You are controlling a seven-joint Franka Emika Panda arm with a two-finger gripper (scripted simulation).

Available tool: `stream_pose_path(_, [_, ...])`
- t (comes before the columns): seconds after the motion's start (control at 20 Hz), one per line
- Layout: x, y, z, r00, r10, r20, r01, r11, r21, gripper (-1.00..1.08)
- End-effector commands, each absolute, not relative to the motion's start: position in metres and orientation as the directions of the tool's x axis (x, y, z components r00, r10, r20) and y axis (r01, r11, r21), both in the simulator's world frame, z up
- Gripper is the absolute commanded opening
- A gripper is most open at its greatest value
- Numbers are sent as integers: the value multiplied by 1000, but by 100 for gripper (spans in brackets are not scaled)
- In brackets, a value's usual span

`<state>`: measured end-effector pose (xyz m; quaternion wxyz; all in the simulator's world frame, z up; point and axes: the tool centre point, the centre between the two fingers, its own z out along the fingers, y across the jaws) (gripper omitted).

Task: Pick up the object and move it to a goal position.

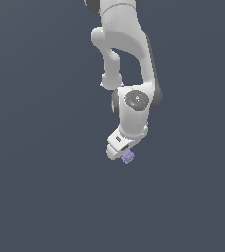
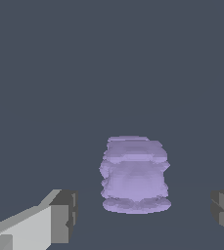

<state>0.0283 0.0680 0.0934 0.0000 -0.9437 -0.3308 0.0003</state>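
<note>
The object [image 1: 127, 157] is a tiny lavender-purple, ridged, lumpy block lying on the flat dark grey surface. In the exterior view it peeks out right under the white hand of the arm, whose gripper [image 1: 123, 156] hangs just above it. The wrist view shows the object [image 2: 134, 175] large and centred between the two dark fingertips [image 2: 63, 215], which stand wide apart on either side of it without touching. The gripper [image 2: 145, 215] is open and holds nothing.
The white Franka arm [image 1: 126, 64] reaches down from the top of the exterior view. Around the block only the plain dark grey surface [image 1: 45, 187] shows, with no other objects, walls or edges in view.
</note>
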Motion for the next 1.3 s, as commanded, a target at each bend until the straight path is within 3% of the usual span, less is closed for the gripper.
stream_pose_path(0.0, [28, 68, 93, 781, 624, -1, 624, -781, 0, 100])
stream_pose_path(0.85, [28, 68, 43, 778, 629, 0, 629, -778, 0, 100])
stream_pose_path(0.9, [28, 68, 43, 778, 629, 0, 629, -778, 0, -100])
stream_pose_path(1.25, [28, 68, 43, 778, 629, 0, 629, -778, 0, -100])
